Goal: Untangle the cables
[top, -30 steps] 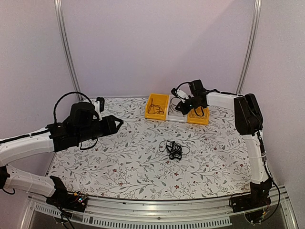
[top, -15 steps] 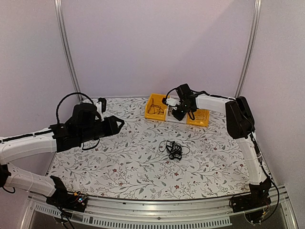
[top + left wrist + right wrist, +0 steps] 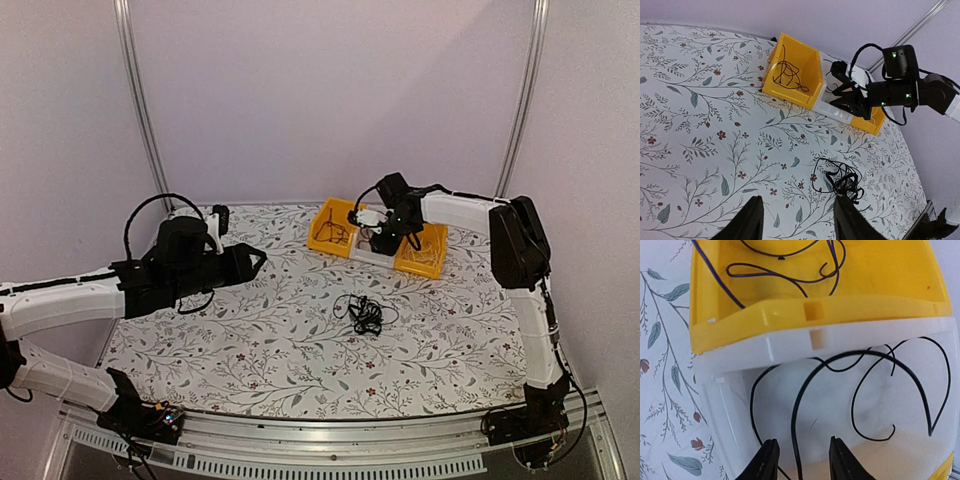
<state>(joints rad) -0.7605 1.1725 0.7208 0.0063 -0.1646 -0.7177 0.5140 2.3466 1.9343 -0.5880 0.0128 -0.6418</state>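
Observation:
A knotted clump of thin black cables (image 3: 366, 315) lies mid-table; the left wrist view shows the clump (image 3: 843, 180) just ahead of my left gripper (image 3: 800, 222). That gripper is open, with only tabletop between its fingers. My right gripper (image 3: 383, 236) hovers over the white bin (image 3: 865, 332) at the back. In the right wrist view my right gripper (image 3: 802, 460) is open, and a loose cable strand (image 3: 794, 425) lying in that bin runs between its fingers. Another strand (image 3: 786, 75) lies coiled in the left yellow bin (image 3: 810, 92).
Three bins stand in a row at the back: yellow (image 3: 322, 240), white (image 3: 372, 254) and yellow (image 3: 424, 262). The row sits slightly skewed. Purple walls and metal posts (image 3: 140, 110) close in the table on three sides.
My right gripper stayed over the white bin and opened, leaving a strand there. The bin row turned slightly. My left arm edged right.

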